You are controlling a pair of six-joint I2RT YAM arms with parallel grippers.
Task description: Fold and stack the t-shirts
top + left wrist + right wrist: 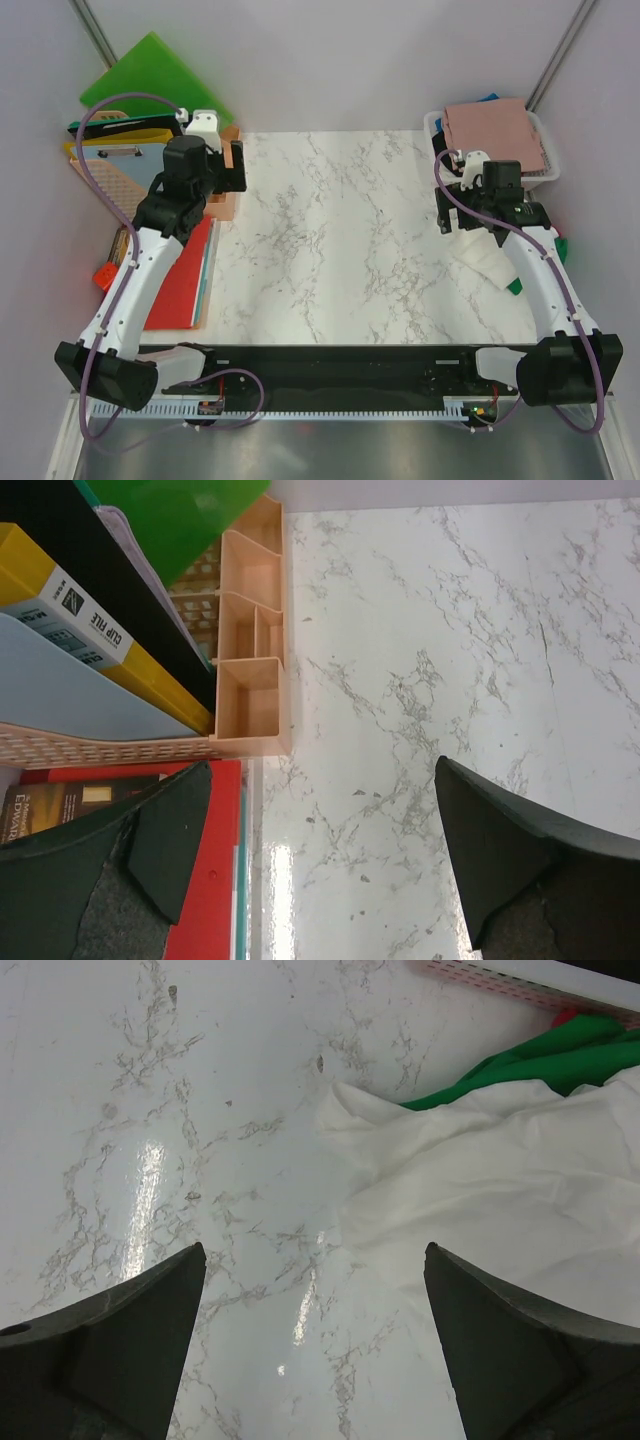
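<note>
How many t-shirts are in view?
3: a pink shirt folded on the basket at back right, a white shirt crumpled beside the right arm, a green shirt against it. A blue scrap behind the pink one may be another.

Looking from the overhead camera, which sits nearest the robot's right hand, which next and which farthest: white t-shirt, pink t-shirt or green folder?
1. White t-shirt, right by the right hand.
2. Pink t-shirt, in the basket behind it.
3. Green folder, far left corner.

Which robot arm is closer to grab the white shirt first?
Right. The right gripper, open, hangs beside the white t-shirt; the left gripper is across the table by the desk organizer.
</note>
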